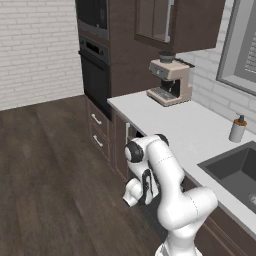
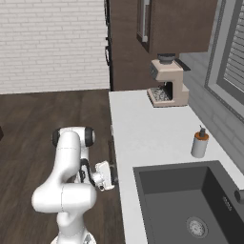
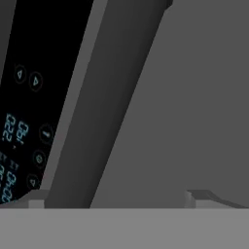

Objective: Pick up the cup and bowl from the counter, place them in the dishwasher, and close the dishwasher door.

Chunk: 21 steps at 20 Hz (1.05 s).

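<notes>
1. My gripper (image 3: 116,199) stands as wide open as it goes. The 2 fingertips (image 3: 34,197) sit far apart at the bottom of the hand view, with nothing between them, so I hold nothing.
2. The relation that counts: the dishwasher (image 3: 19,121) lies straight ahead of my hand and very close. Its black control strip, with blue lit figures, fills the left of the hand view.
3. Just beside the control strip runs a long dark panel (image 3: 112,97), which I take for the dishwasher door or its edge. Its long axis runs slanted across the hand view, but that slant is partly my hand's own roll, so I cannot tell how far the door is tipped.
4. Beyond that panel, away from the control strip, is a flat plain grey surface. I cannot tell whether it is door face or cabinet.
5. Only 1 arm is here, so the push falls to it. I judge the step in hand is closing the door.
6. The left base view gives what the hand view cannot. My gripper (image 1: 131,196) hangs low, well below the counter (image 1: 175,125), with the arm folded down in front of the cabinets.
7. The right base view looks along the cabinet front. There my gripper (image 2: 110,177) points at that front, just beside it, under the counter edge near the sink (image 2: 190,205).
8. Neither base view resolves the control strip, nor whether my fingers touch the door.
</notes>
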Motion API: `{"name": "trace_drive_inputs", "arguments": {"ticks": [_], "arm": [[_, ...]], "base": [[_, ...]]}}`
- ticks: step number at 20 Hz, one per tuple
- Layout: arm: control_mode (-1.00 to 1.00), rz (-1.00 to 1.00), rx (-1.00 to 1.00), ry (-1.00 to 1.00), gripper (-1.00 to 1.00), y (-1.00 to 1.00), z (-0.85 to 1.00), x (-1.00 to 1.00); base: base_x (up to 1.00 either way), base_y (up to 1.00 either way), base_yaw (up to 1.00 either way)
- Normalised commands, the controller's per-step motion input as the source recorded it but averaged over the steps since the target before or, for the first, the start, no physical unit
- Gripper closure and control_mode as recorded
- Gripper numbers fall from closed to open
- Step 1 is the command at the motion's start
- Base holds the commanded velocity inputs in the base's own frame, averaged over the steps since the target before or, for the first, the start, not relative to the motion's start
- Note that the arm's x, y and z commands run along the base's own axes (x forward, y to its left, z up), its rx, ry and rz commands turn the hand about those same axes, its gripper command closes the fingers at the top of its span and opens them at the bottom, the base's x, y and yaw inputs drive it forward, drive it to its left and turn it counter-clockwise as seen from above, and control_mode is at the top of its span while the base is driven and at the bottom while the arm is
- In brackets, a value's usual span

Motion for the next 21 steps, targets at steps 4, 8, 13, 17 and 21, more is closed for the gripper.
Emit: {"name": "trace_drive_inputs", "arguments": {"ticks": [4,8,13,17,21], "arm": [[-1.00,0.00,-0.03,0.12,-1.00,-1.00,-0.01,0.04],[-1.00,0.00,-0.03,0.07,-1.00,-1.00,-0.03,0.10],[-1.00,0.00,-0.07,0.00,-1.00,-1.00,-0.06,0.09],[-1.00,0.00,-0.06,0.00,-1.00,-1.00,-0.04,0.18],[-1.00,0.00,-0.04,0.00,-1.00,-1.00,0.00,0.18]], "base": [[0.00,0.00,0.00],[0.00,0.00,0.00],[0.00,0.00,0.00],[0.00,0.00,0.00],[0.00,0.00,0.00]]}}
